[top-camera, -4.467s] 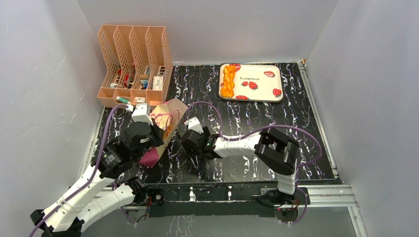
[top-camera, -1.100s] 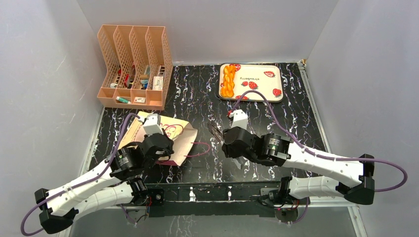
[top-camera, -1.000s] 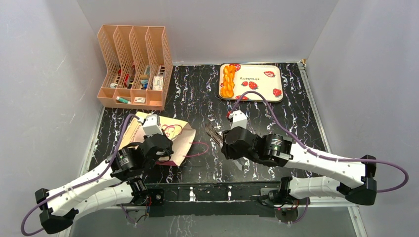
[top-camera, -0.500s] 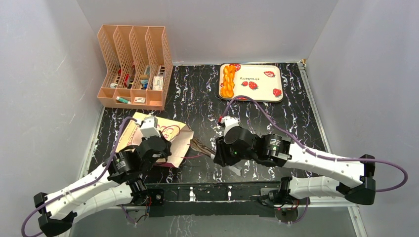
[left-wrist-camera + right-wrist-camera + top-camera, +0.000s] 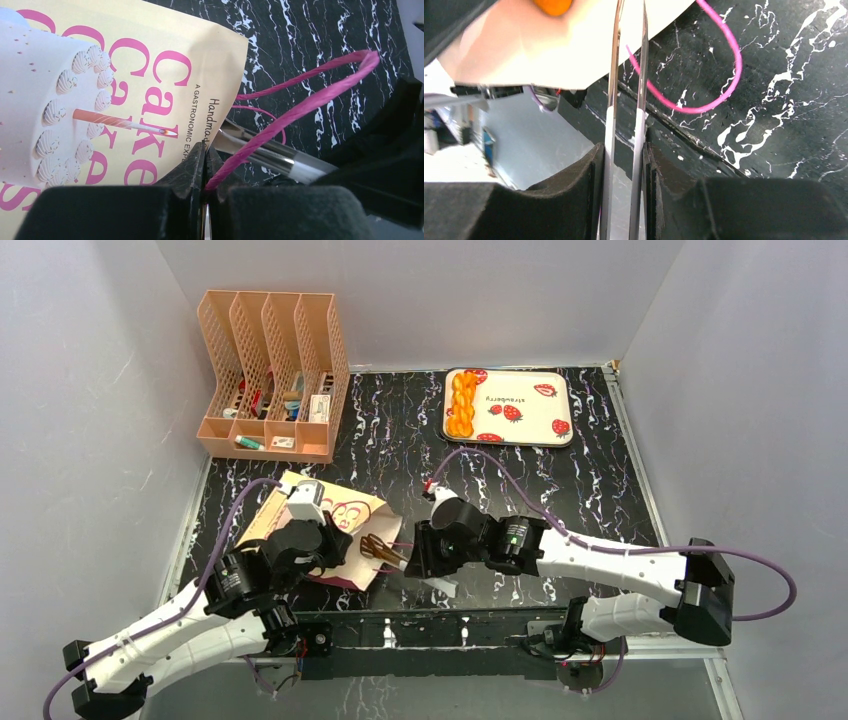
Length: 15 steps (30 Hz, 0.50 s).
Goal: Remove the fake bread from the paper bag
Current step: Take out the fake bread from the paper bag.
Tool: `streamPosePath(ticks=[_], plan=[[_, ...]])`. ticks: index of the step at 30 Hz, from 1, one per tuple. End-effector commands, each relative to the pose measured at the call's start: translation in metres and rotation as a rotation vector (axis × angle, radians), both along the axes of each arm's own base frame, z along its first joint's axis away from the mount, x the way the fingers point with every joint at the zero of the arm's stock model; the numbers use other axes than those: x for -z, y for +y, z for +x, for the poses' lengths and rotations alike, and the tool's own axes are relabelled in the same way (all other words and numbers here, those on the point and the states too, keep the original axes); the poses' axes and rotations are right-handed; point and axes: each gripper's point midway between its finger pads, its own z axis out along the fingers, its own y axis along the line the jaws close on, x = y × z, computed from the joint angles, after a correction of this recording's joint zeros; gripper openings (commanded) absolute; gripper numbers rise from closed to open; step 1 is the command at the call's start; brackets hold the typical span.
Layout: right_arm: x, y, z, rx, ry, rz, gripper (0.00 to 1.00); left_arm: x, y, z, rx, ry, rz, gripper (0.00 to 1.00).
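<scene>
**Ana:** What does the left gripper (image 5: pixel 205 167) have hold of?

**Ben:** Its fingers (image 5: pixel 191 169) are pressed fully together on the cord handle (image 5: pixel 310 106) of the paper bag (image 5: pixel 345 512). The pink cord runs out from between them, up and to the right.

**Ana:** And the right gripper (image 5: pixel 624 155)?

**Ben:** It is clamped on a pair of metal tongs (image 5: pixel 280 159). Its jaws stand only as far apart as the two blades between them. The blades lie close together and reach out to the mouth of the bag.

**Ana:** Where is the bag?

**Ben:** It is held up at a tilt over the black marbled table (image 5: pixel 600 480), near the front and left of centre. The printed face is up, with pink "Cakes" lettering and a drawing of a cake. The mouth is turned toward the right arm. A loose cord loop (image 5: pixel 739 62) sticks out in the air just beside the mouth.

**Ana:** Does any bread show there?

**Ben:** An orange piece (image 5: pixel 553 5) shows at the top edge of the right wrist view. It sits against the pale paper, just left of the tong blades. The views do not show whether the blades touch it, or how much of it is inside the bag.

**Ana:** What is farther back?

**Ben:** A braided loaf (image 5: pixel 462 405) lies along the left end of a strawberry-printed tray (image 5: pixel 535 410). The tray is at the far side of the table, right of centre and well apart from the bag. A peach file rack (image 5: pixel 270 360) stands at the far left with small items in its compartments.
</scene>
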Motion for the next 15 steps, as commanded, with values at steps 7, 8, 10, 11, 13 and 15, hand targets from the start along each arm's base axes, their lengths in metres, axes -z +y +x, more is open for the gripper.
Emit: streamPosePath(ticks=[7, 8, 10, 11, 13, 15], plan=[[-0.021, 0.0134, 0.032, 0.137, 0.197, 0.327, 0.26, -0.0128, -0.0136, -0.0175, 0.162, 0.012, -0.01, 0.0], [-0.0207, 0.014, 0.0315, 0.138, 0.217, 0.343, 0.26, -0.0125, -0.0135, -0.018, 0.165, 0.013, -0.011, 0.0], [-0.0206, 0.0165, 0.0299, 0.137, 0.259, 0.378, 0.27, -0.0115, -0.014, -0.019, 0.17, 0.016, -0.012, 0.0], [-0.0212, 0.018, 0.0285, 0.132, 0.277, 0.395, 0.27, -0.0106, -0.0144, -0.0195, 0.173, 0.02, -0.011, 0.0], [-0.0225, 0.0206, 0.0271, 0.127, 0.306, 0.419, 0.28, -0.0085, -0.0151, -0.02, 0.178, 0.028, -0.002, 0.0], [-0.0213, 0.0225, 0.0267, 0.128, 0.331, 0.426, 0.29, -0.0084, -0.0159, -0.0196, 0.182, 0.028, 0.004, 0.0]])
